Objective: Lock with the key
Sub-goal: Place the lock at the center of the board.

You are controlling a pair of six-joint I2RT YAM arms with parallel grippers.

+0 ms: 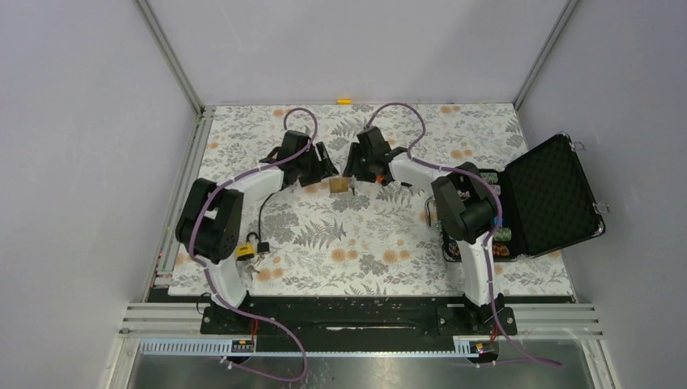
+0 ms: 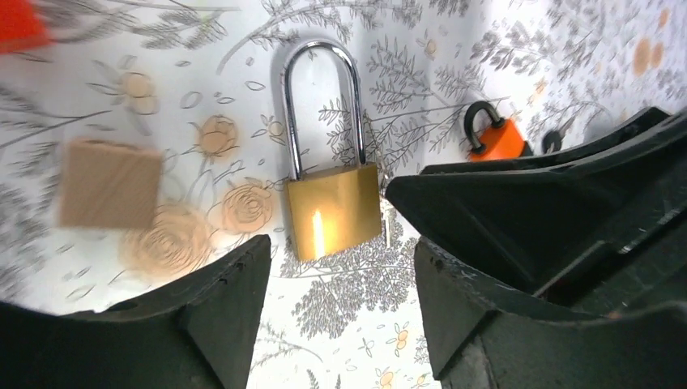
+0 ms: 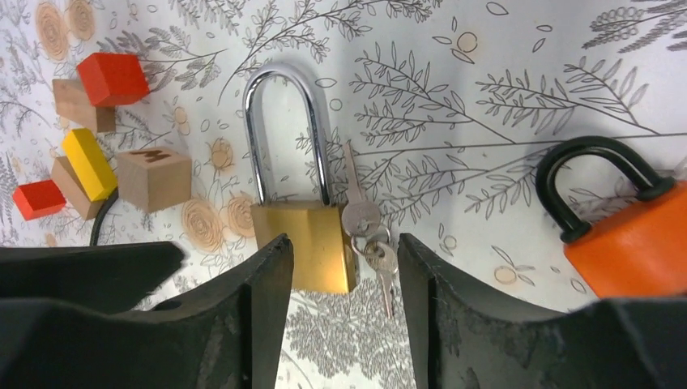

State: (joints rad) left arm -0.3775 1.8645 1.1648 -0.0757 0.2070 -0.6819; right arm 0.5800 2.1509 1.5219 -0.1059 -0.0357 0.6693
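Note:
A brass padlock lies flat on the floral mat between my two grippers. In the left wrist view the padlock lies just beyond my open left gripper, not touching it. In the right wrist view the padlock sits at the tips of my open right gripper. Two small silver keys on a ring lie against the padlock's right side, between the fingertips. Both shackle legs reach the body. Neither gripper holds anything. The keys are partly hidden in the left wrist view.
An orange padlock lies right of the brass one. Several wooden and coloured blocks lie to its left. A yellow padlock with a black cable sits near the left arm. An open black case stands at the right.

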